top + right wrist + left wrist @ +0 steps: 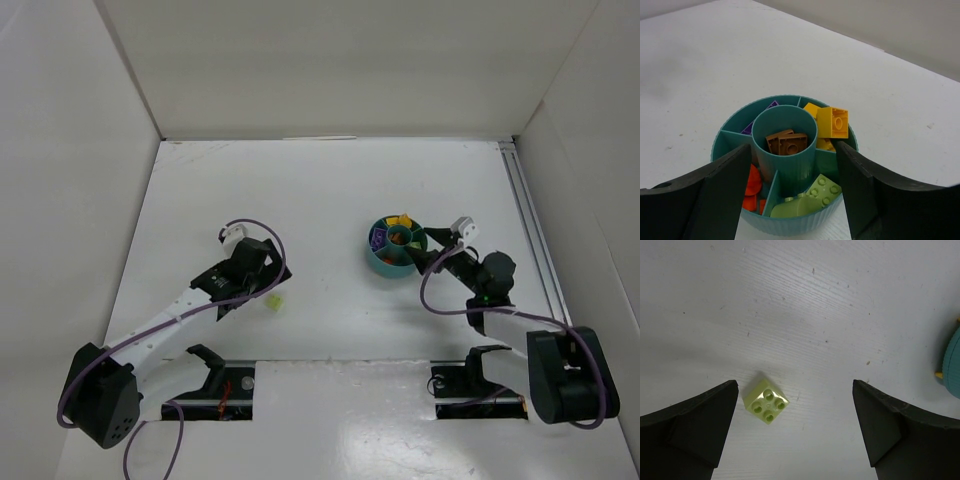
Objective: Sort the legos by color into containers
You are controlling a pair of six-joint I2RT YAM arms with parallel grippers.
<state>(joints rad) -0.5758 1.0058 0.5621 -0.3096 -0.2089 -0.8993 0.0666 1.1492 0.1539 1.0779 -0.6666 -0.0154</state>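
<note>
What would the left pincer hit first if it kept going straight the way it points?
Probably the white table: the open left pincer points down at it, with the lime green lego brick lying off-centre between its fingers. They'd likely straddle the brick, though depth is unclear.

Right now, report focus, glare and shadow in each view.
Top external: even light, faint sheen on the near table. Left wrist: lime brick sharp, faint shadow; dark fingers lack detail. Right wrist: bowl crisp, no glare.
</note>
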